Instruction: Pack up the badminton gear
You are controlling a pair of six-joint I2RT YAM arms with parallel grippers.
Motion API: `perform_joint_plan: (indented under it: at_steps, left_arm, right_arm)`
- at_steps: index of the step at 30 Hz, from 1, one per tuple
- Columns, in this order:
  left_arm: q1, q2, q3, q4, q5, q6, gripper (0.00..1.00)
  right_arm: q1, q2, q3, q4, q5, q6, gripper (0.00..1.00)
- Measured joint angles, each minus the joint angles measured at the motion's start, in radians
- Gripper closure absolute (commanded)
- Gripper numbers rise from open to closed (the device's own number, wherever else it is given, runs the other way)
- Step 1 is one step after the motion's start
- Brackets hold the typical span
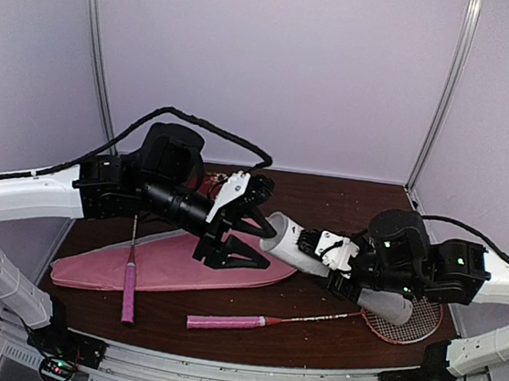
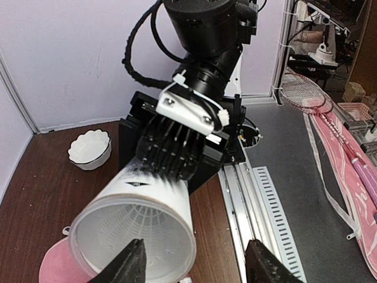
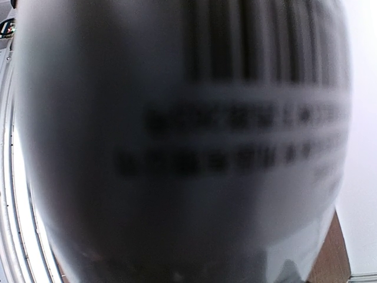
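Nearest the front edge of the desk (image 1: 345, 201), one racket (image 1: 226, 322) lies crosswise in the lower middle of the top view. Its head sits at the lower right, under the closed end of the tube. The other racket (image 1: 130, 291) points its pink handle at the bottom edge of the frame, its shaft crossing onto the pink bag (image 1: 107, 270), which lies flat at the lower left. Above these, held off the desk, is the white tube (image 1: 290, 241). Its long axis runs from the lower right up toward the middle of the frame, with the open mouth at the middle end. The right end effector (image 1: 330, 252) is clamped around the tube partway along. That arm's own camera shows only a blurred printed label, so the grip is judged from the other two views. The left end effector (image 2: 196, 259) is spread wide with nothing in it, one finger at the tube's mouth and the other off to one side of it. The mouth faces it head-on, just off the fingertips and a little toward the lower left of the left wrist view. A white ribbed pattern shows inside the tube, probably feathers of a shuttlecock. The left arm is therefore the one placed to work at the opening, and any push would have to follow the tube's axis. Farthest back, a small round dish (image 2: 89, 152) stands apart on the desk.
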State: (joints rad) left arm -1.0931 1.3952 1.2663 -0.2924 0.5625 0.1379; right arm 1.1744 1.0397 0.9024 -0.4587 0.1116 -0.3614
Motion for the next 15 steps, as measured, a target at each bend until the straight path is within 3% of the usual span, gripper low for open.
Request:
perform_joint_plan:
  at_steps: [15]
  left_arm:
    - [0.0, 0.025, 0.004, 0.011, -0.016, 0.001, 0.37]
  right_arm:
    - [0.009, 0.021, 0.0, -0.025, 0.021, 0.001, 0.72]
